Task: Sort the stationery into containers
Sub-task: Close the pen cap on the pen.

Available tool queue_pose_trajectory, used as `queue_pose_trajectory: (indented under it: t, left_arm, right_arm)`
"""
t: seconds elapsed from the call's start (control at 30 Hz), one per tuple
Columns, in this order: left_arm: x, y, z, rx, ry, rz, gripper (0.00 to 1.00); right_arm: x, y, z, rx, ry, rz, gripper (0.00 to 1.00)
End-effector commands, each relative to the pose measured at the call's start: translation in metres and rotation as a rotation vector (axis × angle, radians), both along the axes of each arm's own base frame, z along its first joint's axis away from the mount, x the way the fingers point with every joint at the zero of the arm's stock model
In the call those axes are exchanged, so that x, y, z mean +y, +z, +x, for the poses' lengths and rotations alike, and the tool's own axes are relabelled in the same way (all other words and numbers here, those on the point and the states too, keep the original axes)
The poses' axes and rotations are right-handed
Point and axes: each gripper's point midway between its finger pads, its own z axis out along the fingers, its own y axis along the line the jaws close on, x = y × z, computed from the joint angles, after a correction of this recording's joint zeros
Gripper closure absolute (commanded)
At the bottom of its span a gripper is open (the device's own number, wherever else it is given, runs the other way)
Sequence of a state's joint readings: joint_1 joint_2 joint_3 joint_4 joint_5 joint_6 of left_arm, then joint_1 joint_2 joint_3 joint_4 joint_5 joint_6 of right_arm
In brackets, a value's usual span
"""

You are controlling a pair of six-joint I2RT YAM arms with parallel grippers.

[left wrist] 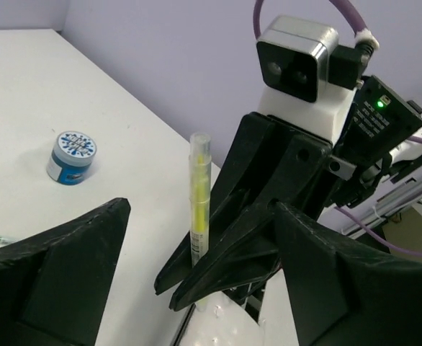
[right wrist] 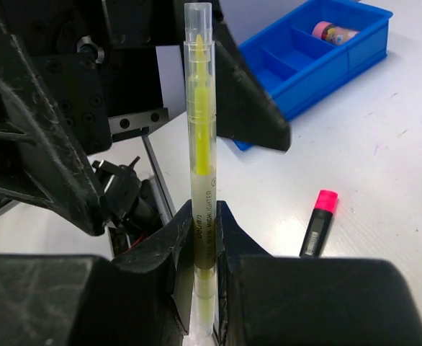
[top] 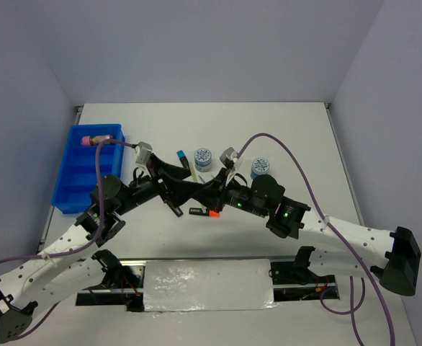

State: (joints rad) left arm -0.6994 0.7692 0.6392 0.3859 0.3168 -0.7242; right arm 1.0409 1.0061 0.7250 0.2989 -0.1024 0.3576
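Observation:
My right gripper (right wrist: pixel 205 216) is shut on a yellow stick (right wrist: pixel 202 144), a clear-bodied highlighter that stands upright between its jaws. My left gripper (left wrist: pixel 200 209) is open, its two fingers (left wrist: pixel 60 274) standing wide on either side of the stick (left wrist: pixel 198 194) without touching it. From above, both grippers meet over the table's middle, the left gripper (top: pixel 181 189) against the right gripper (top: pixel 209 193). The blue compartment tray (top: pixel 73 189) lies at the left with a pink tube (top: pixel 90 140) in a far compartment.
Two jars with patterned lids and a blue-capped highlighter (top: pixel 183 158) lie beyond the grippers. An orange-capped highlighter (top: pixel 205 212) lies below them. A pink-capped highlighter (right wrist: pixel 319 222) rests on the table in the right wrist view.

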Motion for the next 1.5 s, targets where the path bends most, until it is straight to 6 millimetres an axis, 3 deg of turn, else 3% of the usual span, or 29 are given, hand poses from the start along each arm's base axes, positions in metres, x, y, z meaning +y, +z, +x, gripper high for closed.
queue_pose_trajectory:
  t: [0.0, 0.3, 0.5, 0.67, 0.8, 1.03, 1.07, 1.1, 1.3, 1.33, 1.43, 1.47]
  left_arm:
    - [0.009, 0.030, 0.003, -0.080, 0.060, -0.028, 0.04]
    - [0.020, 0.037, 0.020, -0.089, 0.173, -0.021, 0.08]
    - [0.022, 0.039, 0.022, -0.091, 0.192, -0.036, 0.21]
    - [0.027, 0.040, 0.020, -0.104, 0.202, -0.068, 0.26]
    - [0.022, 0.042, 0.015, -0.108, 0.165, -0.079, 0.39]
    - [0.015, 0.031, 0.012, -0.095, 0.118, -0.087, 0.44]
    - [0.014, 0.030, 0.011, -0.092, 0.113, -0.089, 0.57]
    - [0.012, 0.028, 0.012, -0.086, 0.108, -0.084, 0.62]
    - [0.011, 0.025, 0.013, -0.080, 0.107, -0.075, 0.77]
    - [0.011, 0.026, 0.013, -0.081, 0.102, -0.076, 0.88]
    - [0.008, 0.027, 0.013, -0.070, 0.096, -0.065, 1.00]
    - [0.006, 0.024, 0.014, -0.062, 0.092, -0.056, 1.00]
  right_arm:
    - [0.002, 0.006, 0.001, -0.018, -0.005, 0.018, 1.00]
    - [0.007, 0.000, -0.003, 0.006, 0.032, -0.002, 1.00]
    - [0.009, -0.004, -0.003, 0.008, 0.038, -0.012, 1.00]
    - [0.009, -0.002, -0.006, 0.011, 0.053, -0.016, 1.00]
    - [0.008, -0.003, -0.005, 0.011, 0.044, -0.018, 1.00]
    - [0.008, -0.002, -0.004, 0.011, 0.039, -0.018, 1.00]
    - [0.009, -0.002, -0.004, 0.012, 0.041, -0.021, 1.00]
    - [0.009, -0.002, -0.004, 0.011, 0.039, -0.023, 1.00]
    - [0.009, 0.002, -0.002, -0.001, 0.032, -0.030, 1.00]
    - [0.009, 0.002, -0.001, -0.003, 0.029, -0.029, 1.00]
    - [0.010, 0.005, 0.000, -0.013, 0.027, -0.027, 1.00]
    - [0.010, 0.005, 0.002, -0.014, 0.022, -0.031, 1.00]
